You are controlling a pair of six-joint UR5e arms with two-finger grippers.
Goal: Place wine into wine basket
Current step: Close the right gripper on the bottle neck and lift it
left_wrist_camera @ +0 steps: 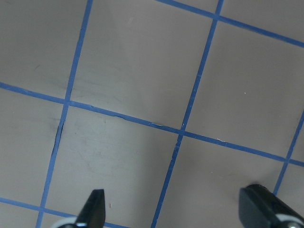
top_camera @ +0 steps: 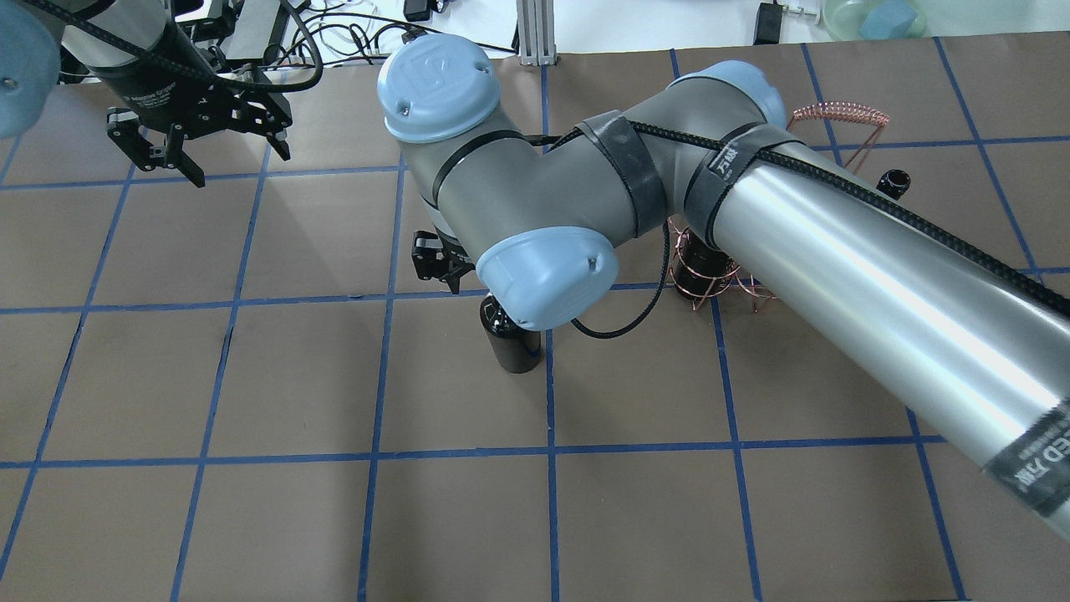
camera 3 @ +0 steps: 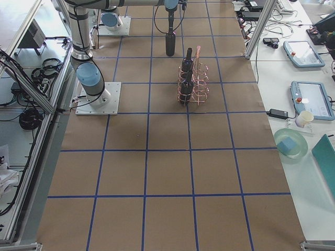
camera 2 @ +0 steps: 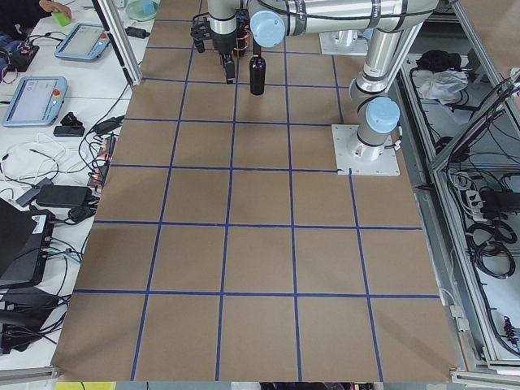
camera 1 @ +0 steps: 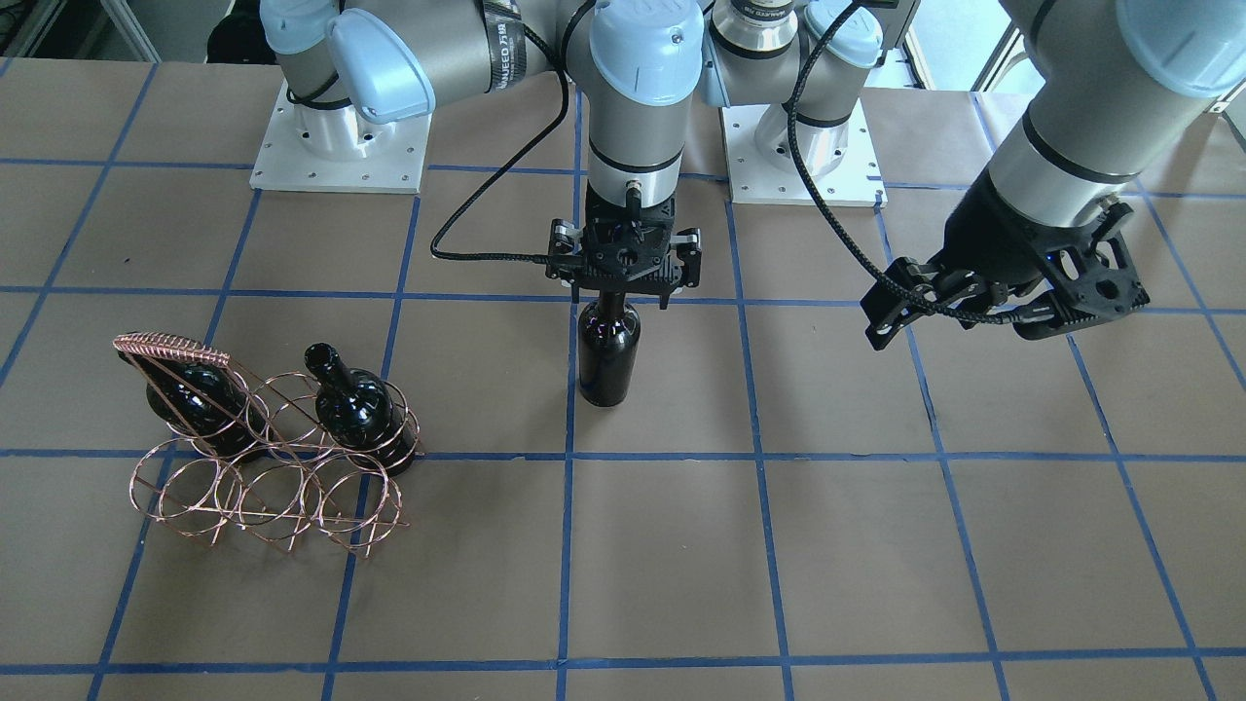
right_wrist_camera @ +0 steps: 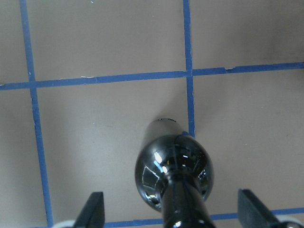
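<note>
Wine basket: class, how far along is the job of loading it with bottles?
Done: two bottles sit in the wine basket. In hand: the right end effector is open around the neck of the third wine bottle, upright on the table. Still to do: grip, carry, insert it. The left end effector is open and empty.

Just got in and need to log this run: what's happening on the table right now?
The right gripper sits over the neck of a dark wine bottle standing upright on the table; the right wrist view shows its jaws open either side of the neck, not clamped. The left gripper hangs open and empty over the table. The copper wire basket to the robot's right already holds two more bottles, so this looks like the third to go in.
</note>
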